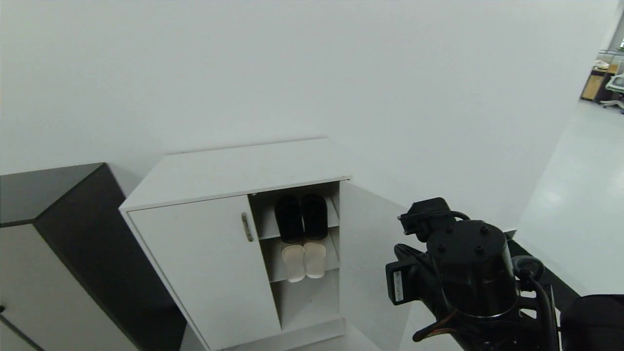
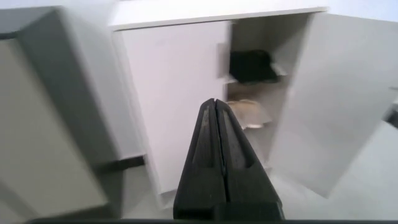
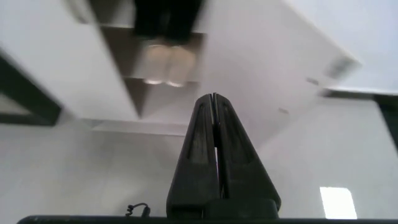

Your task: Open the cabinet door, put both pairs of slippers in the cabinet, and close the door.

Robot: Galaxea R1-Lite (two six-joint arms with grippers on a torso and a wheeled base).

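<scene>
Both pairs sit inside the cabinet (image 1: 234, 170), black slippers (image 1: 301, 217) on its upper shelf, pale slippers (image 1: 304, 261) just below, so I judge only closing is left: my right pincer (image 3: 214, 102), pinched shut and empty like my left pincer (image 2: 215, 106), must push the open door (image 1: 370, 253) to.

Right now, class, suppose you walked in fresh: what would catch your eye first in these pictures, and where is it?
The white cabinet stands with its right door swung open. Inside, the black slippers sit on the upper shelf and the pale slippers on the lower shelf just beneath. The left gripper and right gripper are shut on nothing, facing the cabinet.
</scene>
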